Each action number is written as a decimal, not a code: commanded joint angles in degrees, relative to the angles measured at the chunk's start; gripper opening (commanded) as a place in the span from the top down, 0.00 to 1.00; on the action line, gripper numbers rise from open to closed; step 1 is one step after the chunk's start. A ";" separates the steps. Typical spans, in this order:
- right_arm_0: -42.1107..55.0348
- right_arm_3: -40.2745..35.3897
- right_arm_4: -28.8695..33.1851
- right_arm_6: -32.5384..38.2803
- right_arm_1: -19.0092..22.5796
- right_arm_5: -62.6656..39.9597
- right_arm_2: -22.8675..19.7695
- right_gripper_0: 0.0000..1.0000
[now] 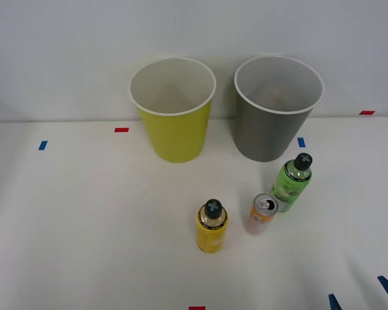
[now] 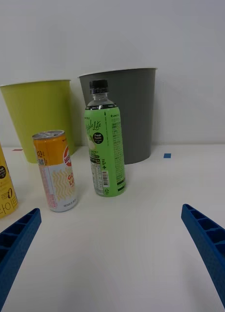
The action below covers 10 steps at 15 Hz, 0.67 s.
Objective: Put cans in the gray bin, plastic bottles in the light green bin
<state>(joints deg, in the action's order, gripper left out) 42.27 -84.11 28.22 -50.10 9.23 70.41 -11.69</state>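
Since the right claw approaches spread apart, a finger may topple the orange can just beside the green bottle.

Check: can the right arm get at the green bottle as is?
Probably yes. The right end effector is open and faces the green bottle across bare table. The orange can stands close beside it, so finger clearance that side looks tight.

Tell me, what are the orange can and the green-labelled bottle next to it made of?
The orange can looks like thin metal: a silvery pull-tab top and a smooth printed glossy wall. The green-labelled bottle seems to be clear plastic: see-through at the shoulder under its black screw cap, wrapped below in a shiny printed film label. That is judged from the look alone.
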 commanded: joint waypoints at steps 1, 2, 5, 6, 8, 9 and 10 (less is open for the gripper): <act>0.00 0.00 0.00 0.00 0.00 -0.01 0.00 0.00; 0.00 0.00 0.00 0.00 0.00 -0.01 0.00 0.00; 0.00 0.00 0.00 0.00 0.00 -0.01 0.00 0.00; 0.00 0.00 0.00 0.00 0.00 -0.01 0.00 0.00; 0.00 0.00 0.00 0.00 0.00 -0.01 0.00 0.00; 0.00 0.00 0.00 0.00 0.00 -0.01 0.00 0.00; 0.00 0.00 0.00 0.00 0.00 -0.01 0.00 0.00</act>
<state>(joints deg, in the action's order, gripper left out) 42.27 -84.11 28.22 -50.10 9.23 70.41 -11.69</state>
